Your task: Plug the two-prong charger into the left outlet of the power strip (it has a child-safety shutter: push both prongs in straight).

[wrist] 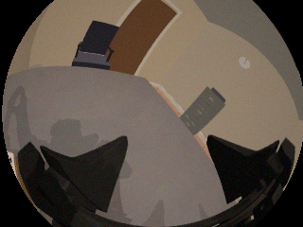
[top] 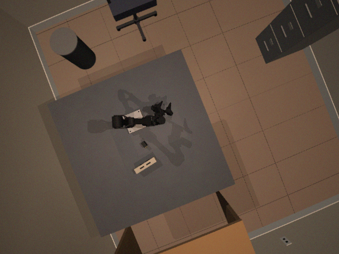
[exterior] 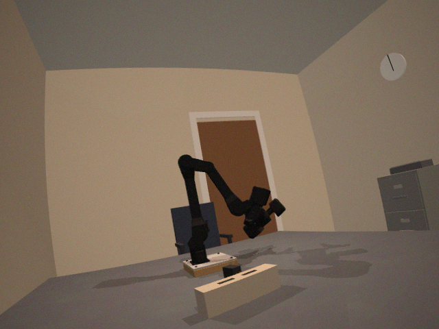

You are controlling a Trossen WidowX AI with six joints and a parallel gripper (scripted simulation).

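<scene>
The charger (top: 143, 143) (exterior: 232, 270) is a small black block lying on the table between the arm's base and the power strip. In the top view its prongs point toward the strip. The cream power strip (top: 152, 159) (exterior: 244, 292) stands on the table with two dark outlet slots in its top; both look empty. My gripper (top: 166, 103) (exterior: 265, 219) (wrist: 169, 140) is open and empty, with its fingers wide apart. It hangs above the table, well away from the charger and the strip, neither of which shows in the wrist view.
The arm's white base plate (top: 136, 130) (exterior: 219, 259) sits on the grey table (top: 186, 174) (exterior: 123, 301) close to the charger. An office chair (top: 134, 9) (exterior: 195, 226) (wrist: 97, 43) and a filing cabinet (top: 290, 33) (exterior: 404, 201) (wrist: 201, 113) stand beyond the table's edges.
</scene>
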